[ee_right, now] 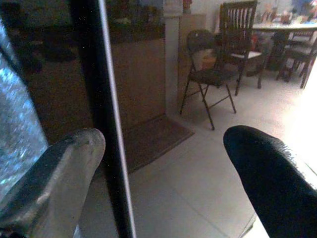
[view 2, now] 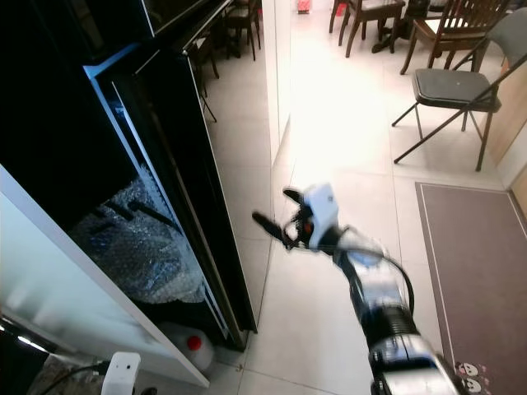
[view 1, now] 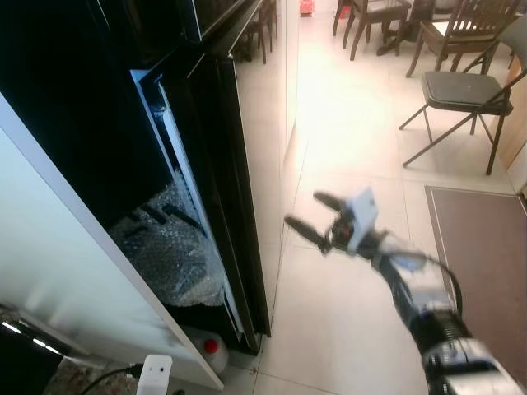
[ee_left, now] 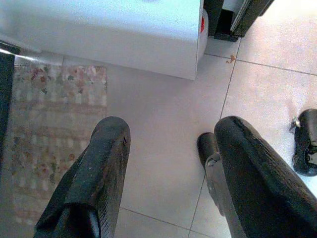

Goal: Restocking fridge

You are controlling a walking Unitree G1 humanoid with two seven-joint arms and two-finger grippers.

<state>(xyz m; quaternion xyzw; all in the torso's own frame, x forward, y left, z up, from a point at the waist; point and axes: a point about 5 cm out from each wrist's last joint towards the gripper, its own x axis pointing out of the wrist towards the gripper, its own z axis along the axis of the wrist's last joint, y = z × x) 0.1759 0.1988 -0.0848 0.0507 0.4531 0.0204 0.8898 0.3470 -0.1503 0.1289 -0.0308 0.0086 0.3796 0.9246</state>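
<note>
Fridge (view 1: 74, 123) takes up the left side of the head views, a tall black cabinet with its dark door (view 1: 235, 189) swung open so the door's edge faces the robot; a white panel (view 1: 82, 271) runs slantwise across the lower left in front of it. Pale tiled floor (view 1: 329, 329) spreads from the foot of the fridge to the far end of the room; a brown mat (view 1: 482, 263) lies along the floor's right edge; a folding chair (view 1: 461, 90) stands near the floor's far right, with wooden dining chairs (view 1: 461, 29) and a table behind it. Crumpled bubble wrap (view 1: 169, 251) fills the bottom of the open fridge, just inside the door; a clear container with a red cap (view 1: 212, 346) sits on the floor at the fridge's lower front corner. The right gripper (view 1: 314, 216) is held out in the air over the tiles, near the door's edge and apart from it, its two black fingers spread wide with nothing between them; its wrist view looks along the door's edge. The left gripper (ee_left: 168, 163) points down at the floor near a patterned rug (ee_left: 49, 129), fingers parted and empty.
</note>
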